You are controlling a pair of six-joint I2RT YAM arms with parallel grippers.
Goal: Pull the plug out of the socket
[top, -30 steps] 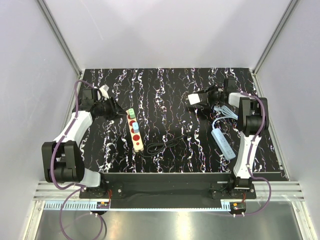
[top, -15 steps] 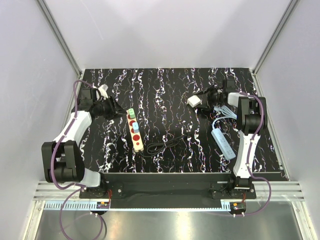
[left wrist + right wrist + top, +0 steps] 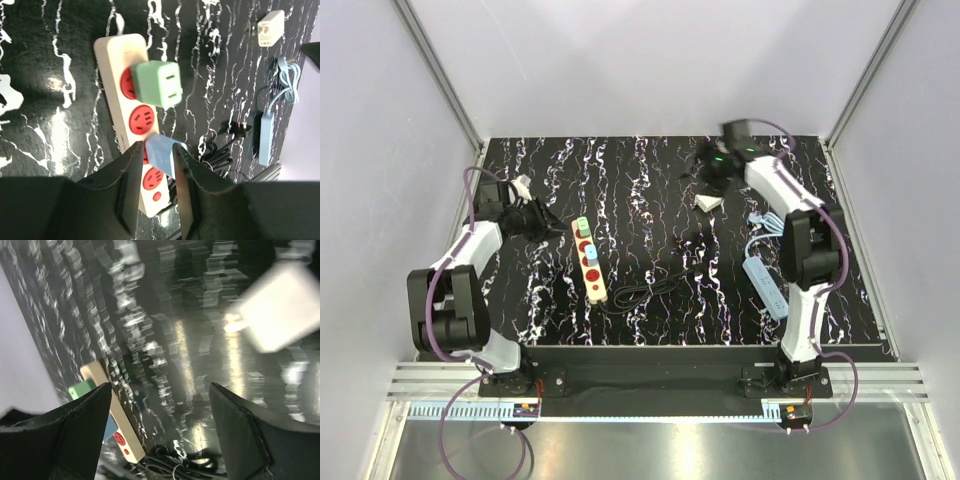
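The small white plug (image 3: 705, 201) lies loose on the black marbled table at the back right, apart from the strip. It shows in the left wrist view (image 3: 270, 28) and, blurred, in the right wrist view (image 3: 282, 307). The beige socket strip (image 3: 594, 282) with red spots lies left of centre (image 3: 112, 55) (image 3: 107, 392). My right gripper (image 3: 707, 172) hovers just behind the plug, wide open and empty (image 3: 160, 387). My left gripper (image 3: 548, 224) is left of the strip's far end, its fingers a little apart with nothing between them (image 3: 156, 147).
A green adapter (image 3: 159, 90) and a blue adapter (image 3: 162, 152) sit plugged into the beige strip. Its black cord (image 3: 640, 290) coils at the near end. A light blue power strip (image 3: 767, 285) with a blue cord lies at the right.
My right gripper has let go of the white plug, which now rests on the table, and has swung back towards the far edge. My left gripper has drawn slightly left.
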